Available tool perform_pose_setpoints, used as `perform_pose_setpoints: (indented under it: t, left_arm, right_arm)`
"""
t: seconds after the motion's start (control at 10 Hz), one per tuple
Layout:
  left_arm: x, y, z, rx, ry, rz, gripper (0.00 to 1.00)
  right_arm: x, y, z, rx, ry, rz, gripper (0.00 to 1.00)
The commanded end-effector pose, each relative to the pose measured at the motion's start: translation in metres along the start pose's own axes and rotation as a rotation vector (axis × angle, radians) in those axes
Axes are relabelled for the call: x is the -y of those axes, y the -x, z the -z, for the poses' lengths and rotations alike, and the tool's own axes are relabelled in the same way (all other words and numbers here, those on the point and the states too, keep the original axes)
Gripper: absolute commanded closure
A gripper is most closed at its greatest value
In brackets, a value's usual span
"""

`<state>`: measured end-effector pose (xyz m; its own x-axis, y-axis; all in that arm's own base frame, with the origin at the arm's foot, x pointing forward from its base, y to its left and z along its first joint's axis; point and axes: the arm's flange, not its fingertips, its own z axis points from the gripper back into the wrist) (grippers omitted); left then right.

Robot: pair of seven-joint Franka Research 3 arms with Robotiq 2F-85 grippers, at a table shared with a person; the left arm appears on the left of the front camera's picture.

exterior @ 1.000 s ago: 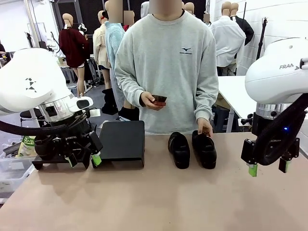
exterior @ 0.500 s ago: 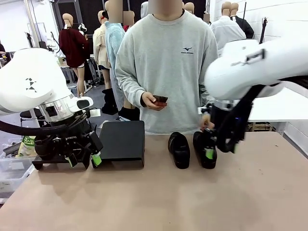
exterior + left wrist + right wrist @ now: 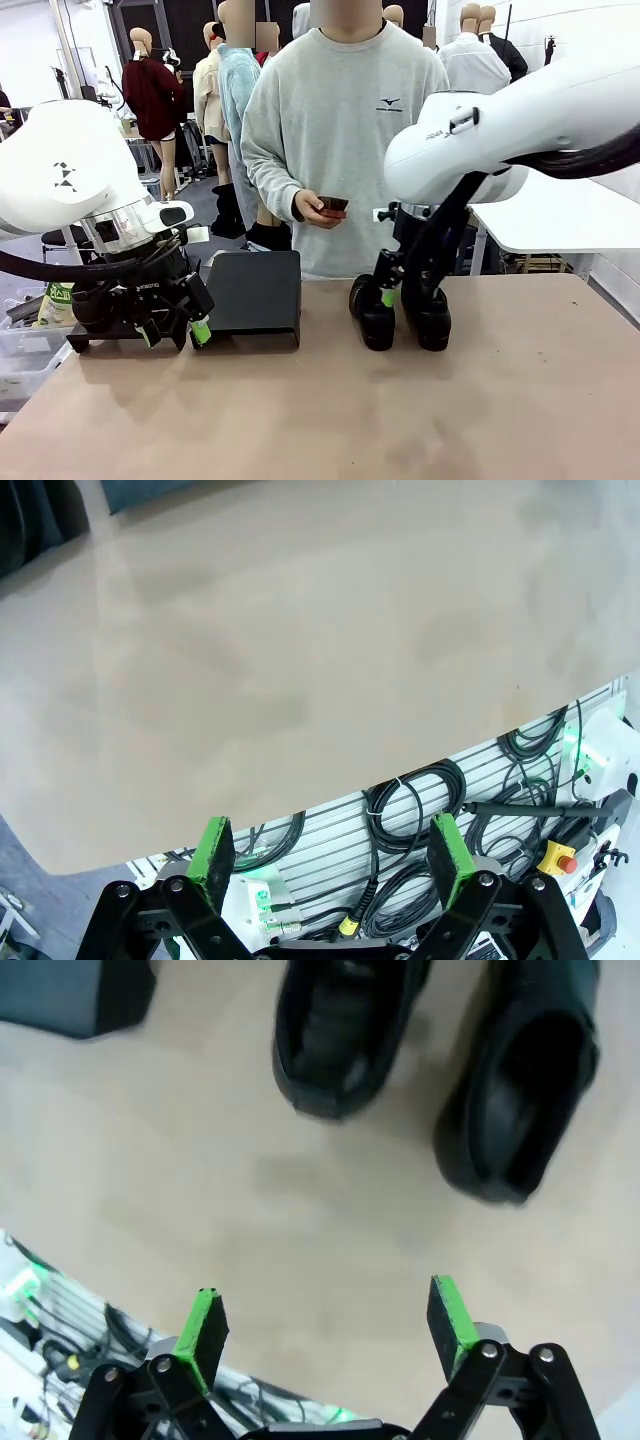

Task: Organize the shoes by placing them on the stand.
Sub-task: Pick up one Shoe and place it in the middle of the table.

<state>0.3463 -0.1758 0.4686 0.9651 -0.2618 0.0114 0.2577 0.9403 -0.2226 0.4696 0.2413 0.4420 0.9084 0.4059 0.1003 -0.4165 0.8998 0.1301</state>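
The right gripper (image 3: pixel 404 300) hangs low over the shoes, its green pads (image 3: pixel 205 1318) spread wide with bare table (image 3: pixel 330 1210) between them. From the wrist, both shoes lie just ahead of the fingertips: the left shoe (image 3: pixel 338 1035) and the right shoe (image 3: pixel 518 1110), side by side, openings up, toes toward the person. They stand on the table at mid-width near the person's edge, the left shoe (image 3: pixel 375 318) well apart from the stand (image 3: pixel 252 293) and the right shoe (image 3: pixel 433 320) partly hidden by the arm.

The left gripper (image 3: pixel 175 332) sits low at the table's left side, just beside the stand's front corner. Its pads (image 3: pixel 212 845) are also apart and grip nothing.

Off the table's left edge a clear bin (image 3: pixel 22 368) holds a green-and-white packet (image 3: pixel 58 303).

The person's hand (image 3: pixel 312 208) holds a small dark-red thing at the waist.
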Motion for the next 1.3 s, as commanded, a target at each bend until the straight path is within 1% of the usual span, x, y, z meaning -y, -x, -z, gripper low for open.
perform_pose_setpoints:
  t: [0.0, 0.3, 0.5, 0.7, 0.9, 1.2]
  left_arm:
    - [-0.001, 0.001, 0.0, -0.006, 0.007, 0.006, 0.0]
    - [-0.001, 0.001, 0.0, -0.006, 0.007, 0.006, 0.0]
    - [-0.001, 0.001, 0.0, -0.006, 0.007, 0.006, 0.0]
    - [-0.001, 0.001, 0.0, -0.006, 0.007, 0.006, 0.0]
    - [-0.001, 0.001, 0.0, -0.006, 0.007, 0.006, 0.0]
    - [-0.001, 0.001, 0.0, -0.006, 0.007, 0.006, 0.0]
  right_arm:
    - [-0.008, -0.032, 0.017, 0.03, -0.031, -0.016, 0.0]
    - [-0.022, -0.076, 0.032, 0.026, -0.037, 0.013, 0.0]
    - [-0.03, -0.095, 0.042, 0.01, -0.046, 0.021, 0.0]
    - [-0.035, -0.104, 0.052, -0.016, -0.035, 0.025, 0.0]
    - [-0.031, -0.113, 0.065, -0.043, -0.026, 0.044, 0.0]
    - [-0.026, -0.127, 0.083, -0.052, -0.026, 0.042, 0.0]
